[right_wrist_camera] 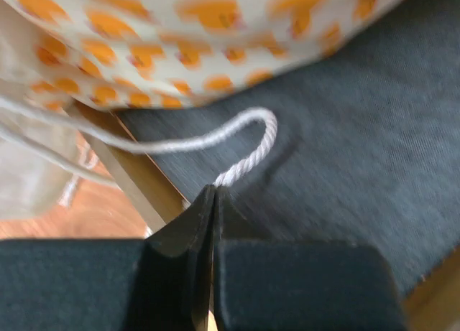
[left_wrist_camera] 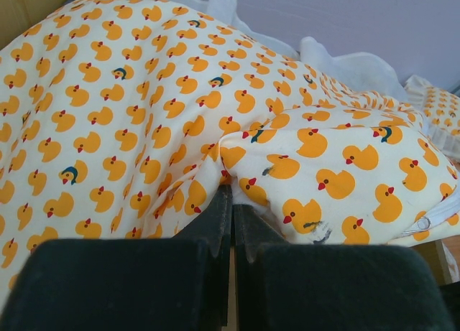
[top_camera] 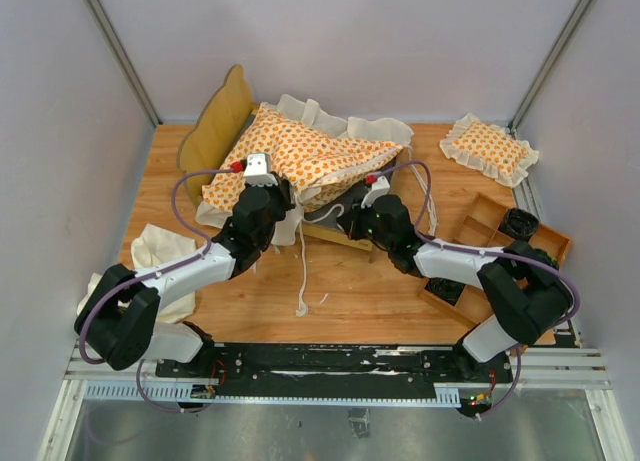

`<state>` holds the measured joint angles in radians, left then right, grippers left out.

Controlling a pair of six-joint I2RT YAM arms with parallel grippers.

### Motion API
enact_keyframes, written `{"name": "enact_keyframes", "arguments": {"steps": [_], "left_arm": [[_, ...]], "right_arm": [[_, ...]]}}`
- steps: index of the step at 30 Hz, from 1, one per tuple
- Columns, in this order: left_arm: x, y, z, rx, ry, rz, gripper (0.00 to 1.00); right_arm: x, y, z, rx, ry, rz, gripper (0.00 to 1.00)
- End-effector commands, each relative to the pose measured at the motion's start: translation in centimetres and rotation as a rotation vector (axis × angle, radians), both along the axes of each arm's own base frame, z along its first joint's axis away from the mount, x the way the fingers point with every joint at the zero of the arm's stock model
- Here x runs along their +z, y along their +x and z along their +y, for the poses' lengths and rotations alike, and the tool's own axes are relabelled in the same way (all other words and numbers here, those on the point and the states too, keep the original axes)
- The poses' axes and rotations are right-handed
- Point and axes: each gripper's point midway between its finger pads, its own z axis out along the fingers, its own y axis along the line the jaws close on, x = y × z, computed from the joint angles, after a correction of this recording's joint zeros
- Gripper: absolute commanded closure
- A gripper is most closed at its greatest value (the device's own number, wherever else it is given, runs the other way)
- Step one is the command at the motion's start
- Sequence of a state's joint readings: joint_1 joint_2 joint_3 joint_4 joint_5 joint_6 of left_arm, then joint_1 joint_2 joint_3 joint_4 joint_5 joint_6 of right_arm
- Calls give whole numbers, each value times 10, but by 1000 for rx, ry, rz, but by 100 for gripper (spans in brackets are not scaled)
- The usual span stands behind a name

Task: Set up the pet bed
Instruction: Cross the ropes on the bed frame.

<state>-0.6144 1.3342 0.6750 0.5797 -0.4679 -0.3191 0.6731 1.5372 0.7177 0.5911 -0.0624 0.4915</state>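
The pet bed's light-wood frame (top_camera: 215,126) stands at the back left, with its scalloped headboard on the left. The duck-patterned ruffled cushion (top_camera: 300,156) lies tilted over the frame and is lifted at its near right side, showing the grey fabric base (right_wrist_camera: 359,130). My left gripper (left_wrist_camera: 232,194) is shut on a pinch of the cushion's fabric (left_wrist_camera: 144,115) at its near edge. My right gripper (right_wrist_camera: 214,191) is shut on the end of a white tie string (right_wrist_camera: 251,148) above the grey base, beside the frame's wooden rail (right_wrist_camera: 136,173). Another tie string (top_camera: 302,281) trails onto the table.
A small square duck-patterned pillow (top_camera: 490,149) lies at the back right. A wooden compartment tray (top_camera: 500,231) with dark items sits right of the bed. A plain cream cloth (top_camera: 160,256) is bunched at the near left beside the left arm. Walls close in on three sides.
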Motion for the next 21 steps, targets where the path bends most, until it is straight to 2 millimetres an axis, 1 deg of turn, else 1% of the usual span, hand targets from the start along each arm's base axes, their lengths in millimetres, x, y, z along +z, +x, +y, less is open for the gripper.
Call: {"name": "enact_keyframes", "arguments": {"steps": [1, 4, 6, 8, 11, 13, 14, 16, 18, 20, 21], "left_arm": [[10, 5, 6, 23, -14, -29, 100], [7, 4, 5, 18, -20, -23, 100], [6, 4, 5, 16, -22, -20, 100], [5, 4, 5, 20, -23, -20, 100], [6, 3, 6, 21, -22, -23, 100], [9, 3, 7, 23, -23, -29, 100], [10, 3, 8, 22, -23, -31, 100], [12, 1, 6, 11, -26, -35, 100], [10, -1, 6, 3, -26, -32, 100], [6, -4, 7, 1, -33, -25, 100], [5, -5, 8, 0, -37, -24, 100]], "right_arm": [[-12, -4, -10, -50, -20, -8, 100], [-10, -5, -1, -23, 10, 1, 100], [2, -2, 9, 4, 40, -12, 100], [17, 5, 19, 23, 60, -33, 100], [30, 10, 27, 42, 63, -46, 100], [24, 6, 29, 57, 34, -27, 100], [16, 2, 27, 58, 10, -9, 100], [-9, -9, 16, 41, -62, 56, 100], [-27, -19, 3, 16, -118, 92, 100], [-40, -27, -11, -9, -196, 83, 100], [-44, -27, -18, -28, -245, 72, 100]]}}
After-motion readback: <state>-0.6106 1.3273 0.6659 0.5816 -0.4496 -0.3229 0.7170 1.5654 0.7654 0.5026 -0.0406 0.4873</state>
